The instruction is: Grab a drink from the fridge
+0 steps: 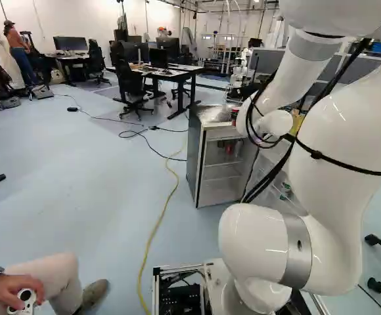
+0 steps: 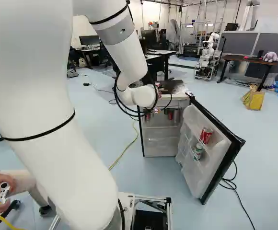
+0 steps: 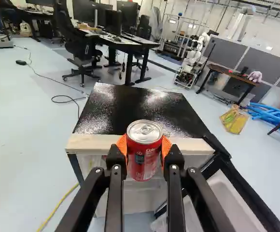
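And there's the claw (image 1: 236, 117), fingers parted by a can's width, orange pads (image 3: 122, 145) tight on both sides of a red soda can (image 3: 145, 164), fridge (image 3: 130, 108) just ahead and lower, open door (image 2: 231, 143) below and to the claw's right, two drinks (image 2: 206, 135) racked inside it

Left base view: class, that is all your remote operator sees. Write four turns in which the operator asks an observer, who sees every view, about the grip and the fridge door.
Operator: I see a red can, but no fingers on it. Is it gripped?
Observer: Yes, the fingers are shut on it from both sides.
Operator: I make out a green can in the fridge door. Anything above it?
Observer: Yes, a second red can on the shelf above.
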